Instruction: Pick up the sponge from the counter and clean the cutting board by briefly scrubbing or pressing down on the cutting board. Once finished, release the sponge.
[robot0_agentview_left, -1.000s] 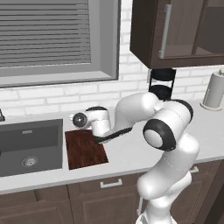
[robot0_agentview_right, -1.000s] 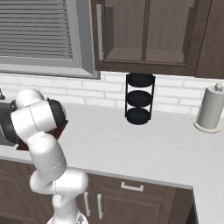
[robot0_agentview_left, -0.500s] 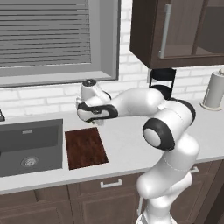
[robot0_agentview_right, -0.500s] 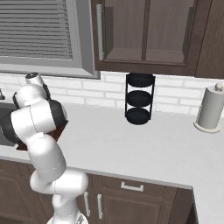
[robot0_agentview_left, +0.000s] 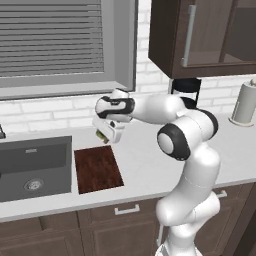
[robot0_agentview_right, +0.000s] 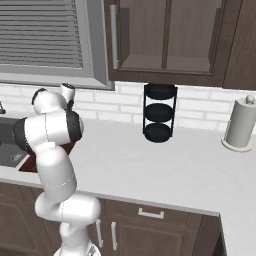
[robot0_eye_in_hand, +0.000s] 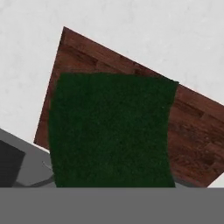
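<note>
Holding sponge (robot0_agentview_left: 103, 135) in gripper (robot0_agentview_left: 106, 135), above cutting board (robot0_agentview_left: 97, 169)

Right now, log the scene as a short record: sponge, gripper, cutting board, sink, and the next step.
sponge: held in the gripper, lifted above the counter
gripper: shut on the sponge, above the board's far edge
cutting board: flat on the counter, right of the sink, bare
sink: left of the board
next step: probably lower the sponge onto the board and press
</note>
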